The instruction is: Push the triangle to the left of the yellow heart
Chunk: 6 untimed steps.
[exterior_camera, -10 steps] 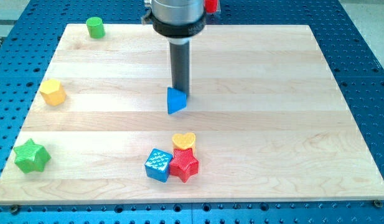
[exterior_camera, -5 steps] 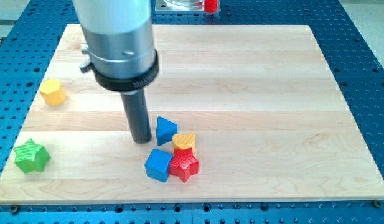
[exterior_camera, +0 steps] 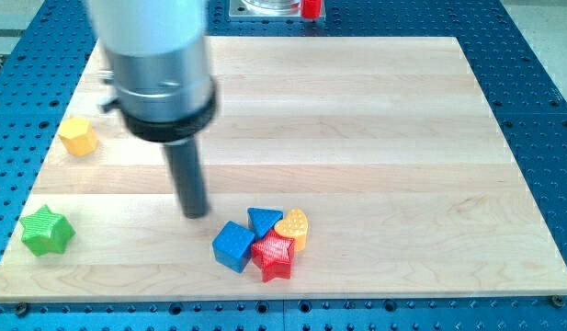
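The blue triangle (exterior_camera: 263, 221) lies near the board's bottom middle, touching the yellow heart (exterior_camera: 295, 228) on the heart's left side. A blue cube (exterior_camera: 233, 245) and a red star (exterior_camera: 273, 256) sit just below them, all packed together. My tip (exterior_camera: 195, 214) is on the board to the left of the triangle, a short gap away, touching no block. The arm's grey body hides the upper left part of the board.
A yellow hexagon block (exterior_camera: 78, 136) lies at the left edge and a green star (exterior_camera: 45, 231) at the bottom left corner. A red object (exterior_camera: 311, 8) sits beyond the wooden board's (exterior_camera: 402, 165) top edge.
The triangle has moved down and right against the heart's left side, and the heart shifted right and down. My tip has moved left and toward the board's bottom edge. The green cylinder at top left is now hidden.
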### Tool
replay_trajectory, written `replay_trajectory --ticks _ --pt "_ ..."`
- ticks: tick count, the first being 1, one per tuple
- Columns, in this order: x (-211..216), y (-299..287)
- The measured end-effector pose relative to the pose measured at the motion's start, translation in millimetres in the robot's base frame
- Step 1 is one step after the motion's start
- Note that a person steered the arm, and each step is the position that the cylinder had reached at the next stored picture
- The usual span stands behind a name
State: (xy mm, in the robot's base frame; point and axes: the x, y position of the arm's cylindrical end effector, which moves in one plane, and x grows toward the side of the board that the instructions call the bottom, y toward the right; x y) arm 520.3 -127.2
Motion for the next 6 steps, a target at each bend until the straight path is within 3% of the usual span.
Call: replay_trajectory --ticks 1,2,3,4,5,6 --pt "-1 -75" --pt "-4 -107" --pt "-23 -101" --pt "-12 -165" --pt "2 -177" --pt "5 -99"
